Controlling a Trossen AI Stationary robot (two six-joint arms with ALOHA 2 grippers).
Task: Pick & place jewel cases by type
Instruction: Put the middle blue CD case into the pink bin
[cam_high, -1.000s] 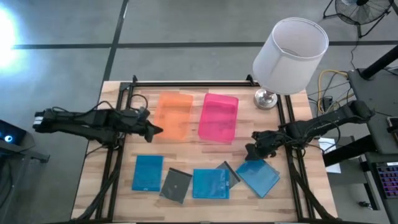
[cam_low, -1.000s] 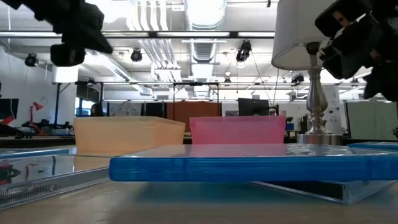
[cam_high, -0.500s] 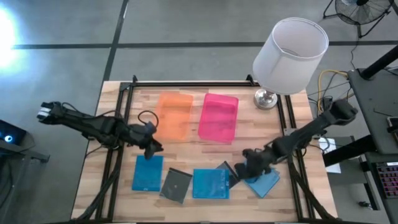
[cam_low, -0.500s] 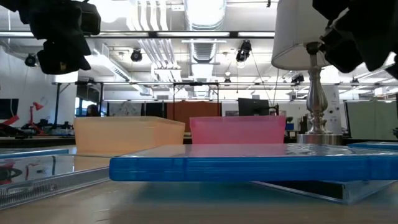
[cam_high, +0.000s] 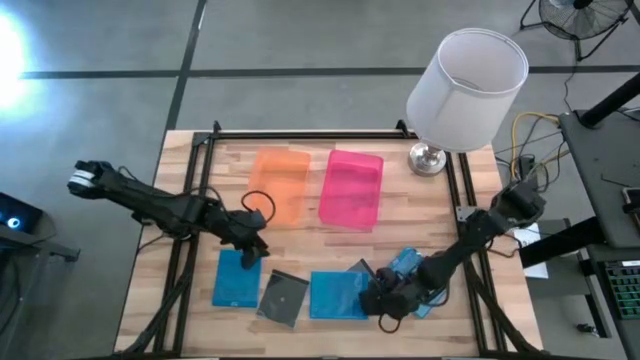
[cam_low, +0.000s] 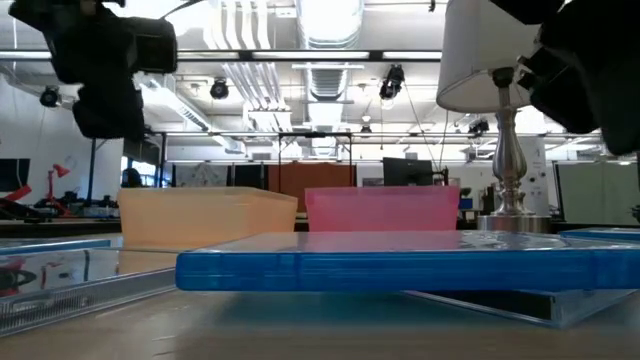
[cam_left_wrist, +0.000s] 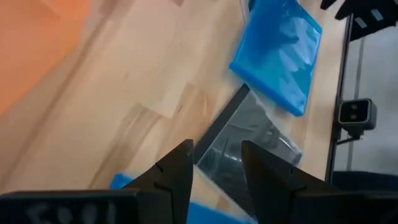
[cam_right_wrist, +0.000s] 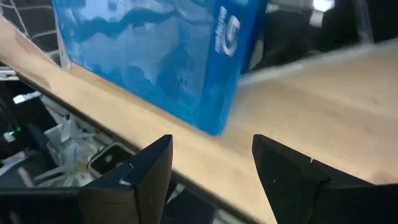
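Both grippers open, empty: left (cam_high: 252, 250) above a blue case (cam_high: 237, 277), right (cam_high: 385, 300) probably over overlapped cases (cam_high: 372, 277); risks dragging 2 together.

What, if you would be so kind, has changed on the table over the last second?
Both arms moved from beside the trays toward the row of cases. The left end effector came down over the leftmost blue case, fingers apart. The right end effector swung down to the front edge between the middle blue case and the right blue case, open. Nothing is gripped. The cases, the orange tray, pink tray and lamp stayed put.
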